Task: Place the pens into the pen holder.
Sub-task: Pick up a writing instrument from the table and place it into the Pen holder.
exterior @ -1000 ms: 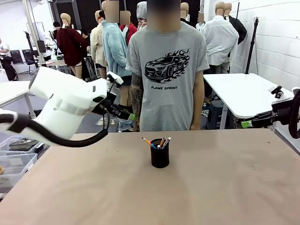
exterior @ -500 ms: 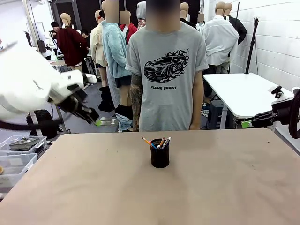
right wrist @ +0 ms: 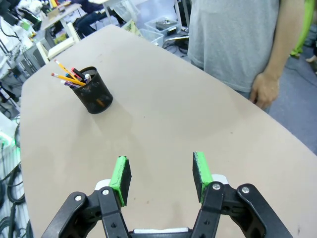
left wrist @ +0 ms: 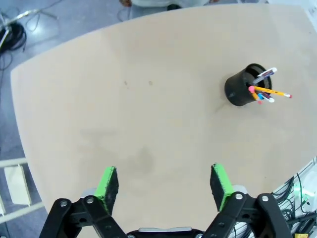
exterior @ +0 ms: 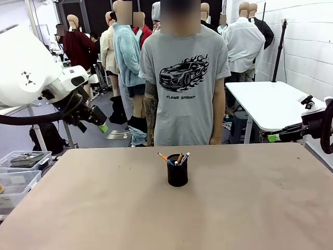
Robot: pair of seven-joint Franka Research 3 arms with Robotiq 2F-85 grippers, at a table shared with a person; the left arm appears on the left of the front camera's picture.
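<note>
Pens (exterior: 177, 158) in pen holder (exterior: 177, 174), left gripper (left wrist: 163, 181) pulled back, jaws now wide, right gripper (right wrist: 158, 177) parted, unmoved.

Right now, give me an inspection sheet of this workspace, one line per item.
Surface: tan table, bare apart from the holder.
Job's things: pen holder upright near the table's middle; pens standing inside it, tips leaning out.
Clutter: nothing seen on the table.
Grippers: left gripper open, empty, raised off the table's left side; right gripper open, empty, held off the right side.
Cables: black cable hanging along the left arm; loose cables on the floor in the left wrist view.
Surroundings: person standing at the far edge, hand hanging down; plastic bins at left; white table behind right.
</note>
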